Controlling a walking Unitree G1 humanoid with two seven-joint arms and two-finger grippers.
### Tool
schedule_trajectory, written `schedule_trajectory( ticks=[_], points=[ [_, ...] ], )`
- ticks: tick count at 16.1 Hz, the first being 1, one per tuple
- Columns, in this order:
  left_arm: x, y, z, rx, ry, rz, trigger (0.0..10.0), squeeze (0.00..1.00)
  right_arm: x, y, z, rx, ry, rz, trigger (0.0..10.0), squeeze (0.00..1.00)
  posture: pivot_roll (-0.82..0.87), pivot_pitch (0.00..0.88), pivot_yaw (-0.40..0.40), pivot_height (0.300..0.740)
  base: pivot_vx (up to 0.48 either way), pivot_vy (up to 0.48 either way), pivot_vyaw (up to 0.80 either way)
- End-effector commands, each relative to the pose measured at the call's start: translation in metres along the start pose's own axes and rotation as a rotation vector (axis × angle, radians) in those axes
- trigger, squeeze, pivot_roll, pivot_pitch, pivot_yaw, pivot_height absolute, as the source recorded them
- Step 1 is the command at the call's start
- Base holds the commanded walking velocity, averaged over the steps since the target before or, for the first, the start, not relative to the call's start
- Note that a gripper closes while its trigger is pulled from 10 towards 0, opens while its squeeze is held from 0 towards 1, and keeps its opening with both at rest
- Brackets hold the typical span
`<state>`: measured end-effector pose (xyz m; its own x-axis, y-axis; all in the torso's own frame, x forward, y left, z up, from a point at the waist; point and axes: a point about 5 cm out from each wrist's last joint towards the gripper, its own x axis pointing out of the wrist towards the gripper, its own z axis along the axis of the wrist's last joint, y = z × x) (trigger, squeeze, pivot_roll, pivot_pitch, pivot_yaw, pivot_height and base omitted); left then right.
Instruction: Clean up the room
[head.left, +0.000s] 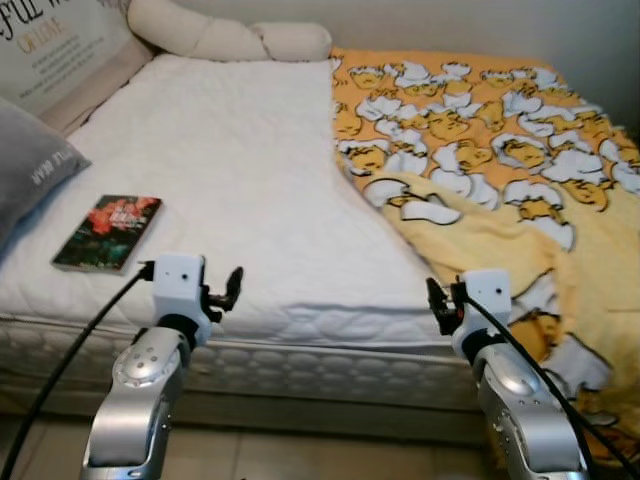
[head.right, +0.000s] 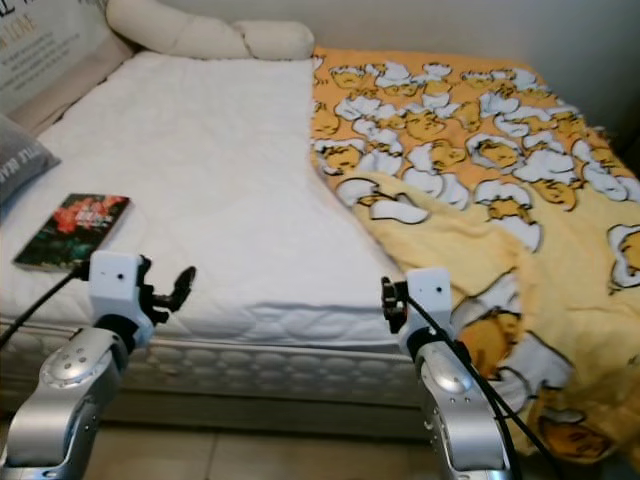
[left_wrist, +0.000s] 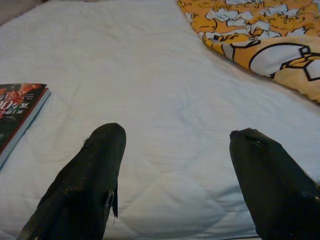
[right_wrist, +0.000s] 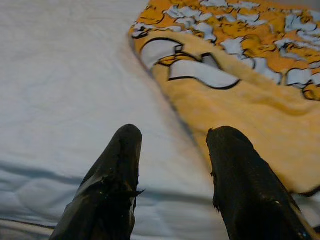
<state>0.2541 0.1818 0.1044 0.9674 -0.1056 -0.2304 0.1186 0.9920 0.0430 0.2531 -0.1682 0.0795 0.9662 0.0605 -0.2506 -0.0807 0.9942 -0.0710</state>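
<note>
Hovering fingers (left_wrist: 95, 170) apart above mattress (head.left: 240, 170)

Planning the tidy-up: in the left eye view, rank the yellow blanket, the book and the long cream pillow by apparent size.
1. yellow blanket, by far the largest.
2. long cream pillow.
3. book, though it lies nearer the camera, so its true size against the pillow is unsure.

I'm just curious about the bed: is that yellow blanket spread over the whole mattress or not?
Not spread fully. The yellow blanket covers just the robot's right side, its edge folded back, leaving the white mattress bare.
</note>
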Motion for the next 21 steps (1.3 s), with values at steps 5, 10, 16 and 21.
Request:
schedule_trajectory(
  ticks=[5, 10, 16, 21],
  points=[
    [0.003, -0.0048, 0.0023, 0.002, -0.011, -0.006, 10.0, 0.0, 0.0026, -0.0092, 0.0009, -0.011, 0.014, -0.024, 10.0, 0.0, -0.02, 0.0, 0.007, 0.74, 0.0, -0.412, 0.0],
    [0.003, -0.0045, 0.0025, -0.001, -0.013, -0.003, 10.0, 0.0, 0.0039, -0.0097, 0.0014, -0.014, 0.016, -0.025, 10.0, 0.0, -0.03, 0.0, 0.007, 0.74, 0.0, -0.41, 0.0],
    [0.0036, -0.0068, 0.0023, 0.0, -0.016, -0.009, 10.0, 0.0, 0.004, -0.0117, 0.0007, -0.01, 0.028, -0.025, 10.0, 0.0, -0.03, 0.0, 0.012, 0.74, 0.0, -0.409, 0.0],
    [0.0028, -0.0045, 0.0033, 0.007, -0.026, 0.004, 10.0, 0.0, 0.0039, -0.0068, -0.0003, -0.027, 0.033, 0.025, 10.0, 0.0, -0.03, 0.0, 0.013, 0.74, 0.0, -0.409, 0.8]
  ],
)
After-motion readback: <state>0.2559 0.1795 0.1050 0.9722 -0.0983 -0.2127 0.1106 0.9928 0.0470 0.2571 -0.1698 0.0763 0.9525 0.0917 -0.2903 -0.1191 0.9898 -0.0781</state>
